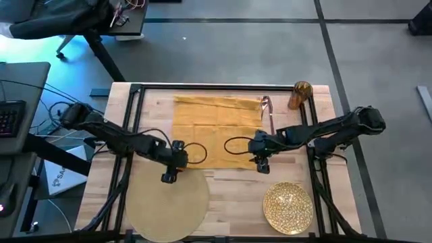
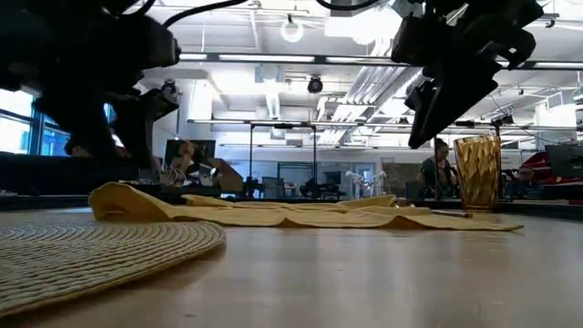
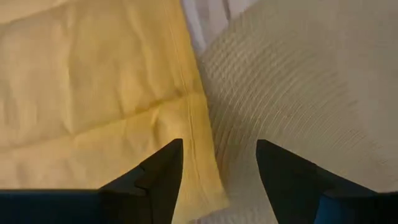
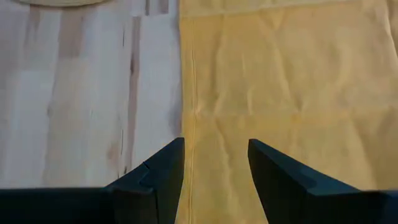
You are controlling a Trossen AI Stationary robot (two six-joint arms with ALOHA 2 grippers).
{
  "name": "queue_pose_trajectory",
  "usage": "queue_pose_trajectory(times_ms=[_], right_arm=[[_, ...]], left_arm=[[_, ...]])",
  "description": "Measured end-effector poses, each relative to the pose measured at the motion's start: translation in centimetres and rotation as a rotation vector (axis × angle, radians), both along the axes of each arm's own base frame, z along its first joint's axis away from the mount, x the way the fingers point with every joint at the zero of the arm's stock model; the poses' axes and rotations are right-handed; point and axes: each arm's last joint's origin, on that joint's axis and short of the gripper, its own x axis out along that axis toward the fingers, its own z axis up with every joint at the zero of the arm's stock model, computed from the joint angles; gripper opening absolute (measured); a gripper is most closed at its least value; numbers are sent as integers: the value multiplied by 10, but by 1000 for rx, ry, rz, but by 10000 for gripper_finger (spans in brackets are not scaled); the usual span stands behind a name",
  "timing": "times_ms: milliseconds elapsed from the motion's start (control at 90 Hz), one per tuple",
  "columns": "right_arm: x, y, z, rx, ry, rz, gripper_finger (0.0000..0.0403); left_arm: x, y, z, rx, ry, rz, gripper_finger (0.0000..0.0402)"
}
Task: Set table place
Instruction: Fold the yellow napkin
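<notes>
Light plank table (image 1: 233,192) in open workshop

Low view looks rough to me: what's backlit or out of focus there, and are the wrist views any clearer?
Low view: ceiling lights and windows backlight both arms into silhouettes; the placemat nearest the lens is soft, and the amber glass glows. Left wrist view: even light, with the napkin hem and placemat weave readable. Right wrist view: napkin creases and the table grain are clear.
</notes>
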Motion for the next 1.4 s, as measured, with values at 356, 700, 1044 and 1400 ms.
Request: queue_pose_trajectory(times_ms=[356, 700, 1044, 1400], right_arm=[[-1, 0, -1, 1, 13, -1, 162], [-1, 1, -2, 11, 18, -38, 162], [-4, 17, -34, 40, 56, 53, 160], [-38, 32, -71, -71, 161, 170, 152]], left_arm=[[2, 1, -15, 156, 12, 180, 186], [-2, 0, -7, 119, 119, 226, 130], [2, -5, -31, 30, 264, 226, 81], [5, -7, -38, -23, 308, 291, 4]])
